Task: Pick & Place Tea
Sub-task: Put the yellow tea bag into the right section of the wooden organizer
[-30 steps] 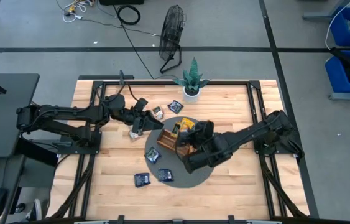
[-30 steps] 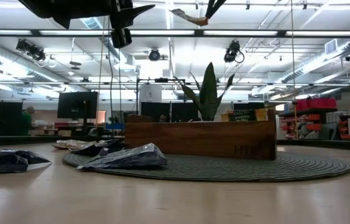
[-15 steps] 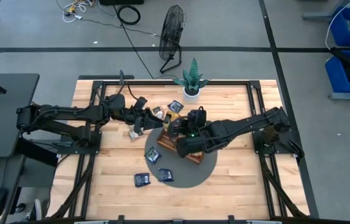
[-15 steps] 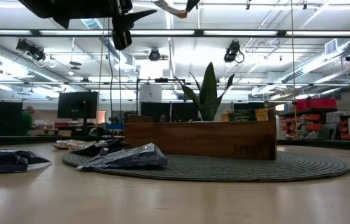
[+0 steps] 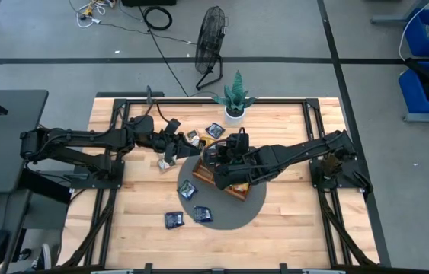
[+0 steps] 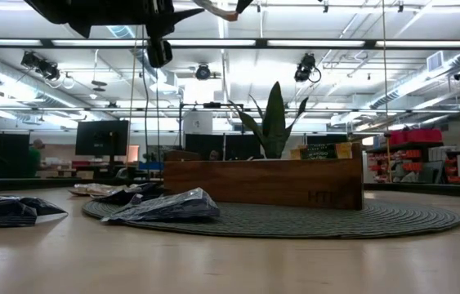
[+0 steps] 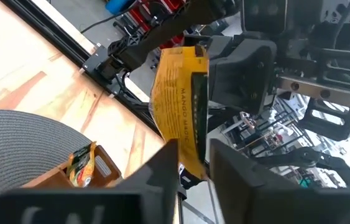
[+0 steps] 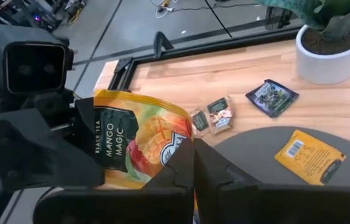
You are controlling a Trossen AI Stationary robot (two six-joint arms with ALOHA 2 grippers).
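My right gripper [image 5: 212,152] [image 8: 194,155] is shut on a yellow-orange tea sachet [image 8: 131,146] [image 7: 178,106] printed "Mango Magic". It holds the sachet high above the table [image 6: 220,10], right at my left gripper [image 5: 182,146]. My left gripper [image 7: 193,158] is open, and the sachet's lower end sits in the gap between its fingers; whether they touch it I cannot tell. The brown wooden tray [image 5: 225,183] stands on the round grey mat [image 5: 237,217] with a few sachets upright in it. Dark sachets [image 5: 174,220] lie flat on the mat and the table. My right gripper pinches the yellow-orange sachet between its two fingers at one edge [image 8: 176,148]. The sachet is lifted clear of the table and stands out ahead of the fingers toward my left gripper, its printed face showing in the right wrist view.
A white pot with a green plant [image 5: 234,113] stands at the table's far edge. Small sachets [image 5: 214,131] [image 8: 271,98] lie on the wood near it, and one yellow sachet [image 8: 308,155] lies on the mat. Bare wood shows toward the near edge and both near corners.
My right gripper has carried the yellow-orange sachet from above the tray toward the table's left, up to my left gripper, staying high over the table and shut on it throughout.
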